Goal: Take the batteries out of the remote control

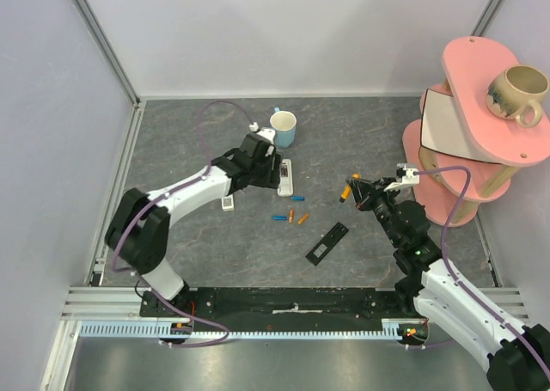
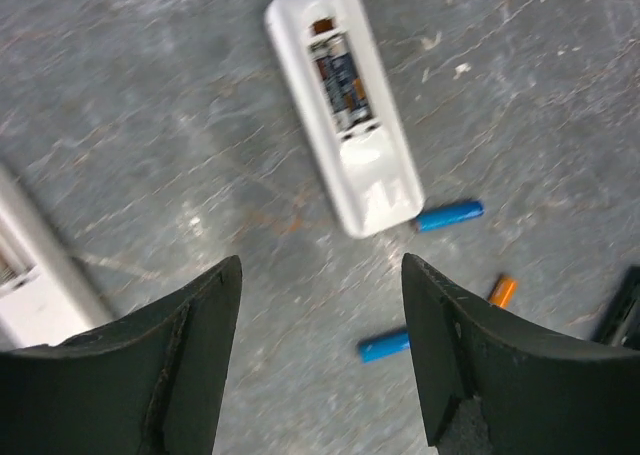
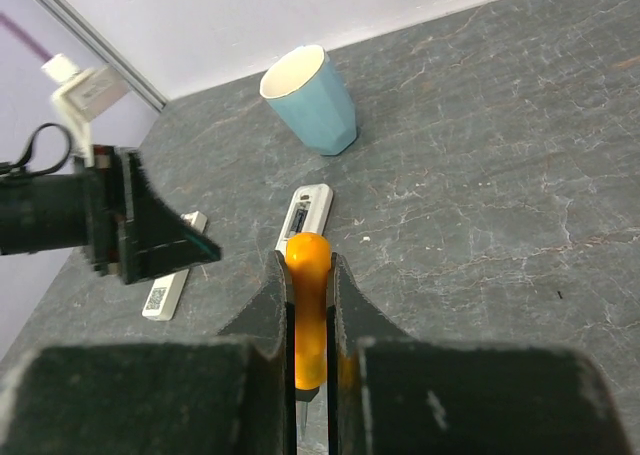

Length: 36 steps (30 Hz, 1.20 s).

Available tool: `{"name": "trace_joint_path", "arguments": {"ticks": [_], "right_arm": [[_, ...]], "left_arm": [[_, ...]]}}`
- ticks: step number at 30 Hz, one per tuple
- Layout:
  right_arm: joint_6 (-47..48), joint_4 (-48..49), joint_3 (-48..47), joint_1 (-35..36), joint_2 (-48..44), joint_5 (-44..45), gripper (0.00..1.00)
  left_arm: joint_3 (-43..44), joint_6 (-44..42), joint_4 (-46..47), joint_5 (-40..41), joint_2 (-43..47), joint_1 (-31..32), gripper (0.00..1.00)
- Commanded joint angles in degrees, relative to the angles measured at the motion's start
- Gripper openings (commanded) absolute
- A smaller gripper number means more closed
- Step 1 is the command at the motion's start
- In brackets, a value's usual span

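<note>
Your left arm (image 1: pixel 185 193) reaches from its base at the near left out over the worktop (image 1: pixel 361 133) toward the middle. Its wrist is tipped downward, and the left gripper (image 2: pixel 320 270) hangs above the surface with its two dark fingers (image 2: pixel 190 355) spread wide and nothing between them. Your right arm (image 1: pixel 447 279) stretches from the near right corner in toward the centre, its right gripper (image 3: pixel 310 260) clear of the surface, fingers pressed against both sides of a slim orange tool (image 3: pixel 308 315) that runs lengthwise between them, its rounded end just past the tips.
</note>
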State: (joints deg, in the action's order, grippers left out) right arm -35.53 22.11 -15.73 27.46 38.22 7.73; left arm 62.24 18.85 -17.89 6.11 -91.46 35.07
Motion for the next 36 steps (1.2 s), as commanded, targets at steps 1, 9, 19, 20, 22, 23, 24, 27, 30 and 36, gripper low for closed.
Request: {"name": "trace_joint_path", "arguments": {"ticks": [1, 9, 19, 20, 22, 23, 24, 27, 30, 36], "right_arm": [[-0.1, 0.7, -0.7, -0.2, -1.6, -0.1, 0.00], [0.4, -0.4, -0.7, -0.2, -2.4, 0.1, 0.00], [0.8, -1.4, -0.7, -0.1, -3.5, 0.7, 0.00], [0.9, -1.4, -0.5, -0.1, -3.5, 0.5, 0.00], [0.8, -1.3, -0.5, -0.1, -3.4, 0.5, 0.00], [0.8, -1.3, -0.4, -0.2, -3.5, 0.5, 0.00], [0.8, -1.2, -0.4, -0.2, -3.4, 0.5, 0.00], [0.8, -1.1, -0.4, -0.1, -3.2, 0.4, 0.00], [0.7, -0.9, -0.5, -0.1, -3.1, 0.4, 0.00], [0.9, -1.1, -0.7, -0.1, -3.2, 0.4, 0.00]], "left_arm": [[8.4, 2.7, -0.7, 1.3, -7.4, 2.2, 0.71], [19.9, 2.6, -4.1, 4.3, -20.0, 5.4, 0.73], [26.1, 3.0, -7.7, 11.0, -26.2, 7.2, 0.75], [26.2, 3.1, -7.9, 11.3, -26.5, 7.2, 0.75], [26.4, 3.4, -8.1, 12.4, -26.9, 7.3, 0.75], [26.4, 3.4, -8.1, 12.8, -27.3, 7.2, 0.75], [26.4, 3.4, -8.2, 13.3, -27.5, 7.3, 0.75], [26.7, 3.3, -8.3, 13.2, -28.5, 7.2, 0.76], [27.3, 3.4, -8.4, 12.9, -29.8, 7.2, 0.75], [27.4, 2.5, -7.6, 11.2, -31.4, 6.9, 0.66]]}}
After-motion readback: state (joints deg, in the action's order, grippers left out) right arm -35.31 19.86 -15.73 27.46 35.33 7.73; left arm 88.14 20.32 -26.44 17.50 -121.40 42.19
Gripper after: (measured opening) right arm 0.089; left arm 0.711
